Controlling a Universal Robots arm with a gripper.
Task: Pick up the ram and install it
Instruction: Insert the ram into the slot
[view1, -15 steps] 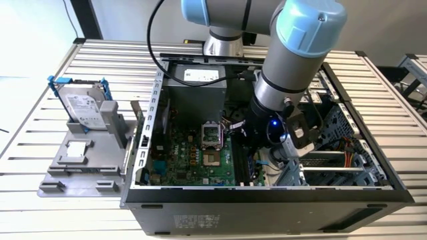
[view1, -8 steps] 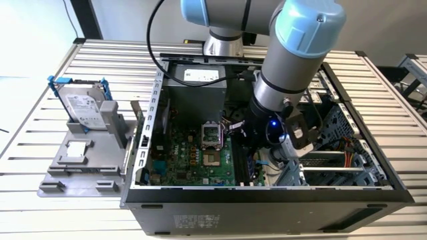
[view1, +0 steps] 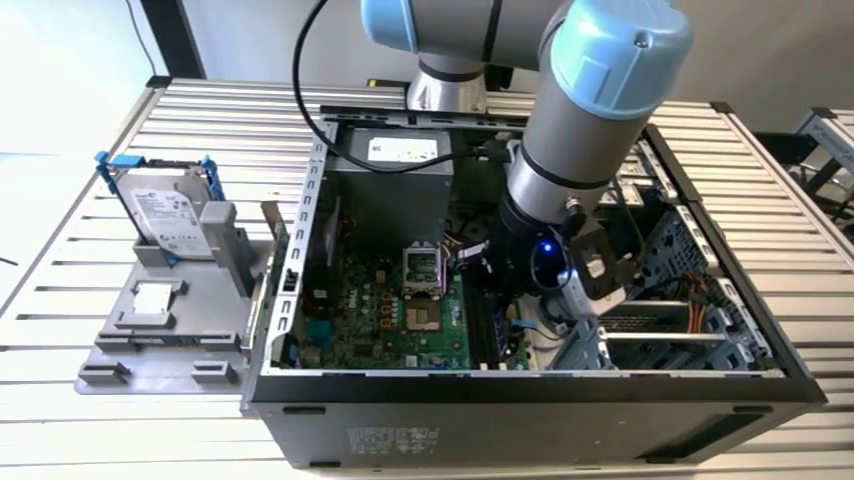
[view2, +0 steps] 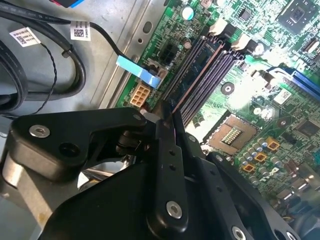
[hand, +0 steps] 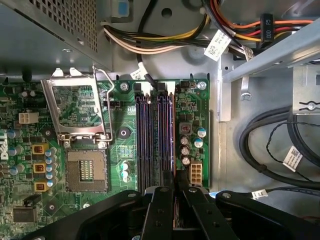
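The ram (hand: 173, 135) shows edge-on as a thin dark strip in both wrist views (view2: 200, 75). It runs along the long black memory slots (hand: 150, 135) of the green motherboard (view1: 387, 320), over the slot nearest the white connector (hand: 195, 175). My gripper (hand: 175, 187) is shut on the ram's middle, black fingers (view2: 165, 130) pressed against both faces. In the exterior view the gripper (view1: 514, 300) is low inside the open computer case. I cannot tell whether the ram sits in the slot or just above it.
A CPU socket (hand: 87, 170) with its raised metal frame (hand: 75, 107) lies beside the slots. Black cables (hand: 265, 150) and a drive cage (view1: 681, 330) crowd the other side. Outside the case a grey tray (view1: 147, 350) holds a hard drive (view1: 167, 215) and a small silver plate (view1: 154, 297).
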